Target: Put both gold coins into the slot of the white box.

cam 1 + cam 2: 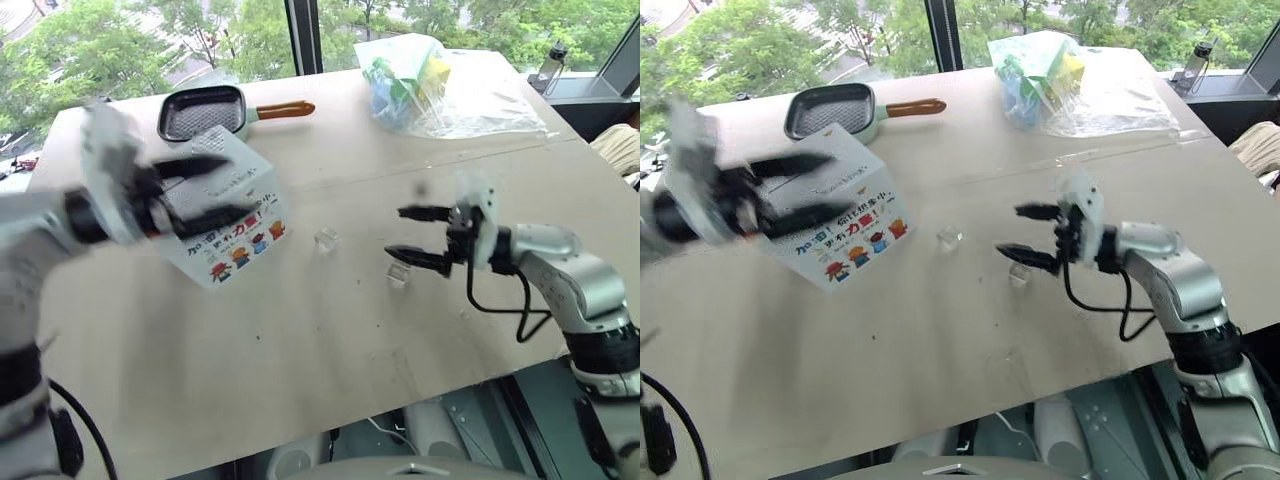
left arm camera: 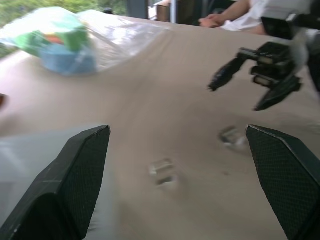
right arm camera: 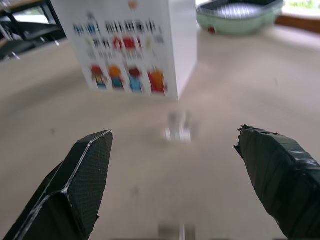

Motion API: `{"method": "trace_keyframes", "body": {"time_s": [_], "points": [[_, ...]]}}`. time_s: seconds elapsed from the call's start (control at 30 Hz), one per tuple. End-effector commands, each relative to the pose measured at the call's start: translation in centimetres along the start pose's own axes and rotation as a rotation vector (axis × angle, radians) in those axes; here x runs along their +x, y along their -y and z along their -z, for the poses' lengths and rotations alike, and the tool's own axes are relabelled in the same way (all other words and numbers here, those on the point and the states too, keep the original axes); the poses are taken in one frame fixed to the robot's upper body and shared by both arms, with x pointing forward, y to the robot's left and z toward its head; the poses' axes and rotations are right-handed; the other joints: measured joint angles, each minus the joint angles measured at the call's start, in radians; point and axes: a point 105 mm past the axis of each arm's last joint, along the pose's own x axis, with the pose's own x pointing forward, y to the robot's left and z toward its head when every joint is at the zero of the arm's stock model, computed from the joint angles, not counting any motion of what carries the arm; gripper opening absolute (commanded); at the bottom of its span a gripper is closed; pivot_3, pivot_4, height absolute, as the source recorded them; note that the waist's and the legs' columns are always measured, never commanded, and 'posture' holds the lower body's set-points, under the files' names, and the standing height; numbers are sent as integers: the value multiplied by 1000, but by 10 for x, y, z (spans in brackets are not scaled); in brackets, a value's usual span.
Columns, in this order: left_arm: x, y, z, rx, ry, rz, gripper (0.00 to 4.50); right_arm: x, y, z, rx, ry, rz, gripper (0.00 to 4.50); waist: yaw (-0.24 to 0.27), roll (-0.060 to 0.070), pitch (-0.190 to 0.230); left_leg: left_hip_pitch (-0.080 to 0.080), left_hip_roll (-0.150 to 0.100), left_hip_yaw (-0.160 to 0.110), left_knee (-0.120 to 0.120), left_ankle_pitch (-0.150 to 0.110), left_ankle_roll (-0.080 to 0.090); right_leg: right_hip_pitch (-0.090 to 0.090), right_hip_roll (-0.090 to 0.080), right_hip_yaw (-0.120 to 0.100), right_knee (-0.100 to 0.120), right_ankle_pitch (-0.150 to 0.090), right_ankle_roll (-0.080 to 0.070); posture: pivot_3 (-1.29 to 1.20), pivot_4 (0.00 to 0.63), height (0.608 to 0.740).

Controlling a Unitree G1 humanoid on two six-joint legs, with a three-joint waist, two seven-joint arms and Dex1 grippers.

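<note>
The white box (image 1: 228,225), with cartoon figures on its front face, stands tilted on the left half of the table. My left gripper (image 1: 222,190) hovers beside the box, open, with nothing between its black fingers (image 2: 82,165). The fingers hide most of the box's top face, so I cannot make out the slot. My right gripper (image 1: 412,236) hangs open and empty just above the table at the middle right, pointing towards the box (image 3: 130,45). The gold coins are out of view.
Two small clear plastic pieces (image 1: 325,240) (image 1: 397,275) lie between the box and my right gripper. A grey pan (image 1: 203,112) with an orange handle sits behind the box. At the back right lies a clear plastic bag (image 1: 440,85) of coloured items. A person's arm (image 2: 235,15) rests beyond the table's right edge.
</note>
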Motion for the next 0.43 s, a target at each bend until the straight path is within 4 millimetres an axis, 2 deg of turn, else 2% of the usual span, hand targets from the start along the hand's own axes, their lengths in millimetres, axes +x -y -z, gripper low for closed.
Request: {"method": "trace_keyframes", "body": {"time_s": [0.03, 0.1, 0.17, 0.23, 0.33, 0.43], "points": [[27, 38, 40, -42, -11, -89, 4412, -20, 8, 28, -30, -10, 49, 4340, 4, 2, -2, 2, 0, 1, 0, 0, 0, 1, 0, 1, 2, 0, 0, 0, 150, 721], [31, 54, 69, -46, -77, -130, 4412, -29, 12, 44, -1, -12, 85, 4340, 7, 1, -2, 8, 0, 2, -2, -1, 1, 9, 0, 1, 0, 0, 0, 0, 150, 721], [28, 52, 94, -77, -116, -210, 4412, -34, 12, 51, -2, -9, 87, 4340, 11, -1, 1, 10, 0, 1, -1, -2, 3, 11, 0, 0, 0, 0, -1, 0, 150, 721], [26, 55, 118, -132, -148, -298, 4475, -39, 8, 60, -51, -36, 56, 4420, 13, 3, 2, 10, 1, 0, 0, -2, 4, 11, 1, -1, 0, 2, -3, 0, 150, 721], [23, 61, 135, -118, -191, -316, 4475, -42, 8, 61, -70, -6, 37, 4420, 15, 4, 2, 40, 4, 1, 0, -3, 6, 45, 4, -2, -9, -3, -4, 0, 150, 721], [20, 63, 142, -130, -205, -298, 4475, -42, 5, 60, -61, 30, 14, 4420, 16, 4, 2, 40, 4, 2, 0, -3, 6, 46, 6, -4, -9, -3, -3, 0, 150, 721]]}}
